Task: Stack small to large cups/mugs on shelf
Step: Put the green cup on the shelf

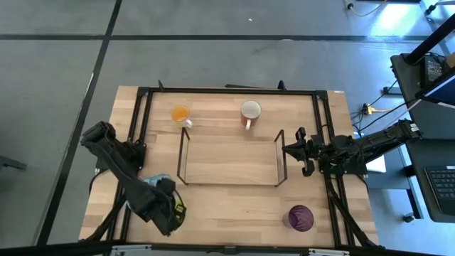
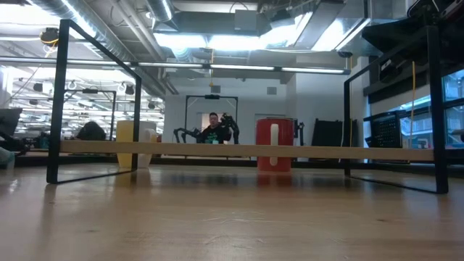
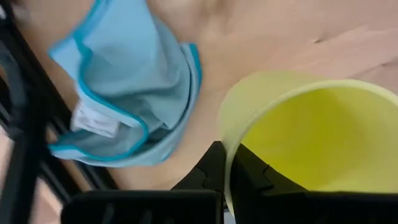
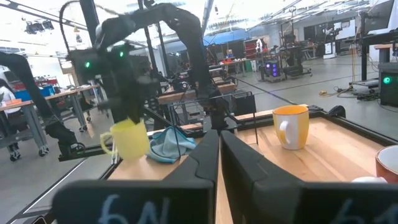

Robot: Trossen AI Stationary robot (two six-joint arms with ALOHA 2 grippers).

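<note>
The yellow-green mug [image 3: 311,137] is in the air over the table's near left [image 1: 178,211], beside the light blue cloth [image 1: 153,181]. My left gripper [image 3: 227,152] is shut on it. The orange mug [image 1: 180,114] and the red mug [image 1: 250,110] stand on their bases near the far edge, behind the black wire shelf [image 1: 229,183]. The dark purple cup [image 1: 300,217] stands at the near right. My right gripper [image 1: 286,149] hovers shut at the shelf's right end, touching nothing. My left gripper holds the yellow-green mug by its rim wall [image 3: 224,124]. One finger [image 3: 252,171] is inside the mug and the other finger [image 3: 208,168] is outside. The fingers come from above. The mug's base is off the table.
The shelf's tall end frames [image 2: 54,101] stand in the table's middle, with bare wood between them. The black metal table frame [image 1: 142,107] runs along the table's sides. The cloth [image 3: 124,106] lies crumpled right next to the held mug. A person sits far off in the room [image 2: 212,127].
</note>
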